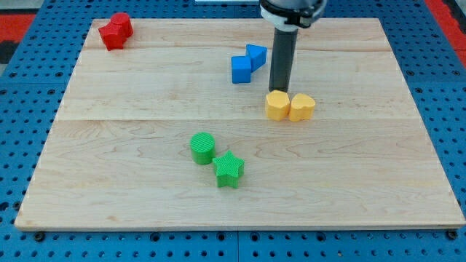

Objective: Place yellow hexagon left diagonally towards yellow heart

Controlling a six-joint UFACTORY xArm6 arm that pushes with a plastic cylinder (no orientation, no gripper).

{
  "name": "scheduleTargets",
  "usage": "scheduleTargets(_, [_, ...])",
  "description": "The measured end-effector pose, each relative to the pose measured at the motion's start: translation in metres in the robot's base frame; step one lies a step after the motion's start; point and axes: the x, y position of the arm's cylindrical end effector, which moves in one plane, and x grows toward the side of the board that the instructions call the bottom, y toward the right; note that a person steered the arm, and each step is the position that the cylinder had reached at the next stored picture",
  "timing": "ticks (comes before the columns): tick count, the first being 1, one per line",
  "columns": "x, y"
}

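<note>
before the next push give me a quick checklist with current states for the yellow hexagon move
1. My tip is at the yellow hexagon: ok, it stands at the block's top edge in the view; actual contact cannot be told.
2. Yellow hexagon next to the yellow heart: ok, they sit side by side, touching or nearly so, hexagon on the view's left.
3. Hexagon lies diagonally left of the heart: not ok, they look level with each other.
4. Blue blocks out of the way: ok, they lie apart, toward the view's top left.
5. Green cylinder and green star clear: ok, well toward the view's bottom.
6. Red block clear: ok, far corner.
</note>
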Motion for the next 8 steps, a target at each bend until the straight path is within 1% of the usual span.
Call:
scheduleTargets(1, [0.025, 0.047])
scheduleTargets(2, [0.036, 0.092])
scheduleTargets(3, [0.059, 0.107])
scheduleTargets(4, [0.125, 0.088])
scheduleTargets(5, [0.135, 0.107])
scheduleTargets(6, [0.093, 0.052])
scheduleTargets(7, [0.04, 0.068])
scheduleTargets(8, [0.016, 0.021])
